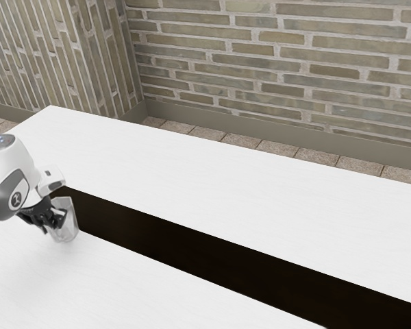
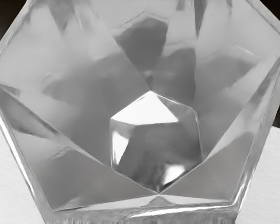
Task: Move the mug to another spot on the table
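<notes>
From the side I saw the gripper right against the clear mug, low over the near white table beside a dark gap. I couldn't tell whether it was clamped. The wrist camera looked straight down into the mug's faceted inside. Brick walls and a paved floor lay beyond.

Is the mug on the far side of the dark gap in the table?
No: the mug is on the near side of the dark gap, beside the gripper at the exterior view's left.
</notes>
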Robot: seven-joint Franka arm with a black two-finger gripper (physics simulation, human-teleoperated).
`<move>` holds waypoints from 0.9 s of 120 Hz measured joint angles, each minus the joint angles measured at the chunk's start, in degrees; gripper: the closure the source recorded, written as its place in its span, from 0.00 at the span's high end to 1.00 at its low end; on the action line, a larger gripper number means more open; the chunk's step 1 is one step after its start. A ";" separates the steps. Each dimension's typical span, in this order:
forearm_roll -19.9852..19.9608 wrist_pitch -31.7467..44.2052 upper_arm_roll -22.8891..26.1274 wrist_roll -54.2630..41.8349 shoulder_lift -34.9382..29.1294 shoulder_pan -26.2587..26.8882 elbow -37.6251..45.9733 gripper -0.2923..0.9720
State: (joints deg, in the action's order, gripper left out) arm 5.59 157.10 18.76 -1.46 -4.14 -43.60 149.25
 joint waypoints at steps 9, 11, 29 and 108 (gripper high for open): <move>0.21 -0.02 0.09 0.02 -0.22 0.10 -0.34 0.27; 0.26 -0.05 0.12 0.04 -0.25 0.12 -0.46 0.27; 0.75 -0.79 0.91 0.45 -1.46 0.27 -1.19 0.24; 1.27 -2.86 12.50 4.03 0.33 0.77 -6.88 0.16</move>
State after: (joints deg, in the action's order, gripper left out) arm 6.86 154.24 31.26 2.57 -3.82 -42.83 142.37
